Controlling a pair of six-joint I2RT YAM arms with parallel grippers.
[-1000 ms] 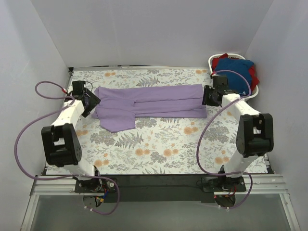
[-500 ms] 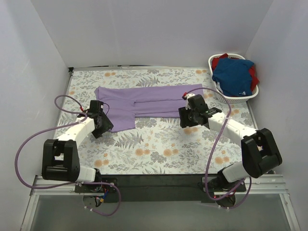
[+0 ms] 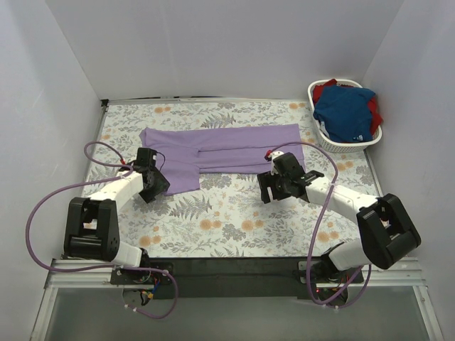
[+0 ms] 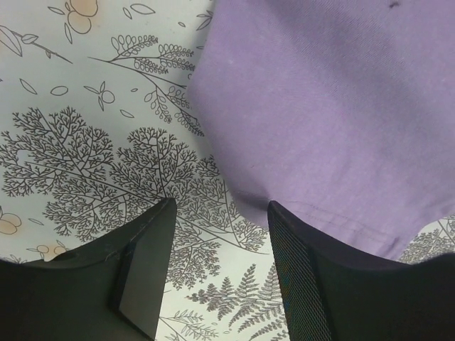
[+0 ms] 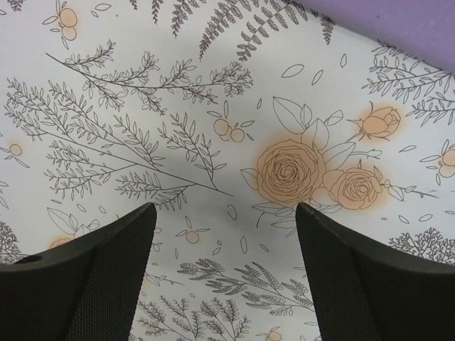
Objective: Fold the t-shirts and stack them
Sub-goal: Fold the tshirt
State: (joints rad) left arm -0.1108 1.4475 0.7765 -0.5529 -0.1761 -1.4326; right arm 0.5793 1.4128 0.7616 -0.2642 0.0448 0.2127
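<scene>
left gripper [image 3: 155,183], right gripper [image 3: 274,186]: off lavender t-shirt [image 3: 220,150] ends, now nearer | fingers apart, empty | lies released in long fold; cross fold pending

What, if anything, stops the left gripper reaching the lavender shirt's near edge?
Probably nothing, so yes: the left gripper hangs open right over the hem of the lavender shirt, with only patterned tablecloth beside it.

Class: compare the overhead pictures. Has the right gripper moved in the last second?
Yes. The right gripper has moved away from the basket, nearer and leftward, past the lavender shirt's near edge.
</scene>
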